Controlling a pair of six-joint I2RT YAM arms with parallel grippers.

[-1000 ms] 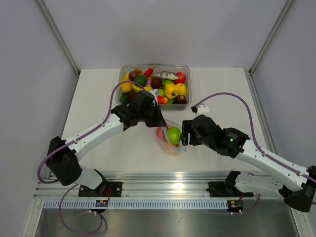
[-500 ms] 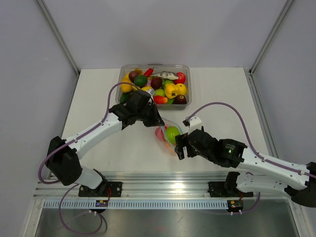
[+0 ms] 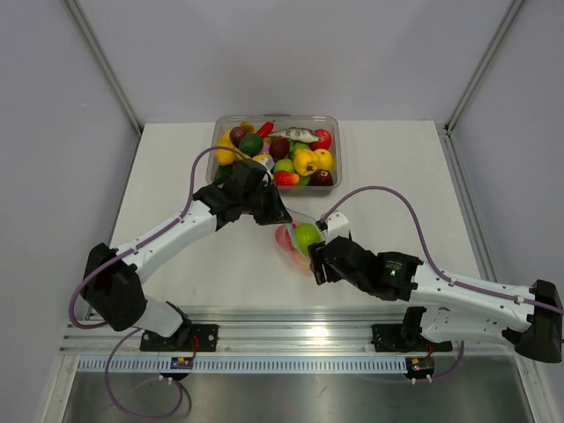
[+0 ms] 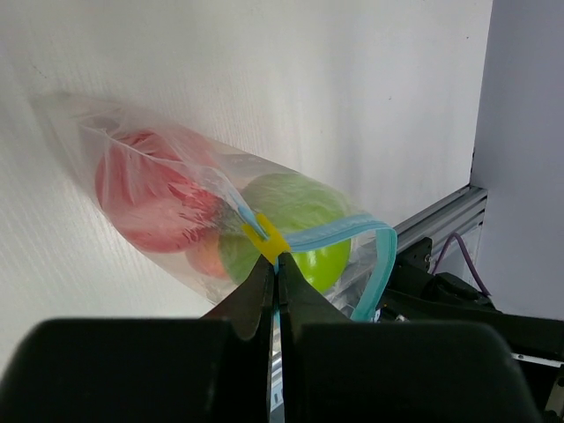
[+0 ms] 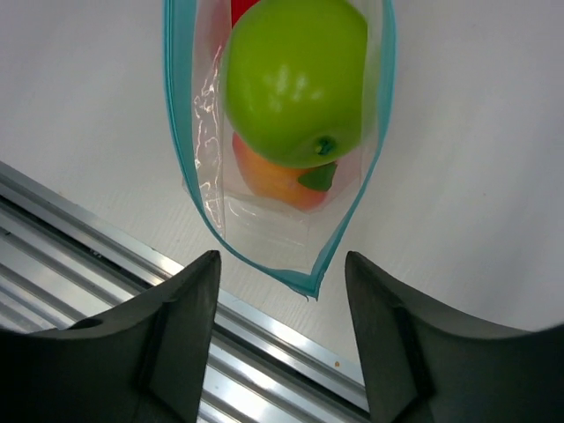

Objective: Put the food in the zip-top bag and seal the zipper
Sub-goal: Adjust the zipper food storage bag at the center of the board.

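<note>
The clear zip-top bag (image 3: 295, 247) lies on the white table with a green apple (image 3: 307, 236), a red fruit (image 3: 285, 235) and an orange piece (image 5: 275, 181) inside. Its teal zipper (image 5: 173, 106) stands open around the apple (image 5: 295, 77). My left gripper (image 4: 274, 264) is shut on the zipper's yellow end tab (image 4: 266, 241), at the bag's far corner (image 3: 280, 216). My right gripper (image 5: 282, 291) is open and empty, just near of the bag's mouth corner (image 5: 308, 286); in the top view it (image 3: 319, 263) sits beside the apple.
A rigid clear tub (image 3: 333, 123) full of toy fruits and vegetables stands at the back centre. The table's metal front rail (image 5: 106, 264) runs nearer than my right gripper. Purple cables loop above both arms.
My right arm has swung left and nearer, bringing its open gripper round to the bag's near mouth end. My left gripper has kept its hold on the zipper end.
</note>
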